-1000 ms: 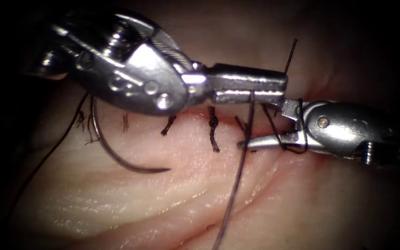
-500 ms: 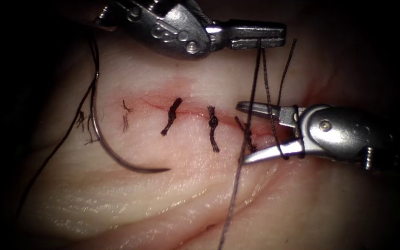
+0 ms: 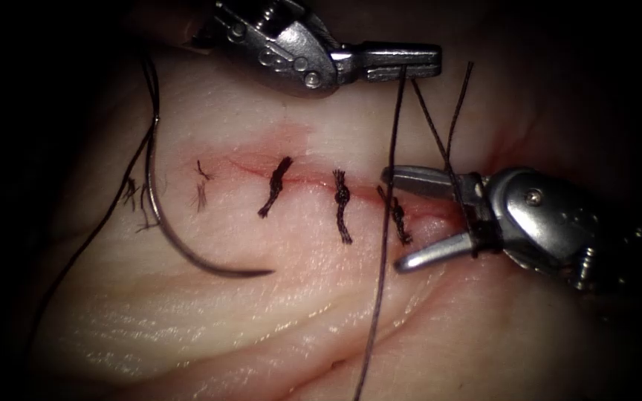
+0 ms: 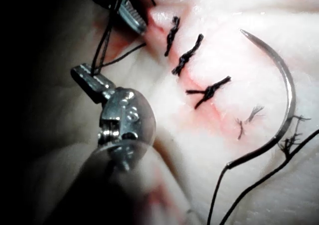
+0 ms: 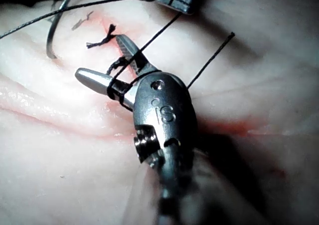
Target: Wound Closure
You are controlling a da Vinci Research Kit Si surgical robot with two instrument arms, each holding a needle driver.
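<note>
The thread (image 3: 382,245) is held clamped in the left hand (image 3: 403,65), whose jaws are closed on it at the far side of the cut (image 3: 313,182), above the rightmost stitch. From that grip two strands are seen: one runs down across the cut and on toward the near edge of the tissue (image 3: 261,327), and the other slants to the right hand (image 3: 410,219), where it is wrapped around the jaws close to their hinge. The right hand is spread wide and nothing is gripped between its jaws; one jaw lies over the right end of the cut and the other just near of it. A short free thread end (image 3: 461,104) is seen rising from the right hand toward the far right.

The needle (image 3: 187,252) is held by neither hand. It is lying free on the tissue at the left, well apart from both hands, with its point directed right and resting on the near side of the cut; it is not in the tissue. Three dark knotted stitches (image 3: 342,204) are set across the cut, and frayed cut ends (image 3: 200,194) are seen further left. Faint red fluid (image 3: 261,152) is spread along the cut.
</note>
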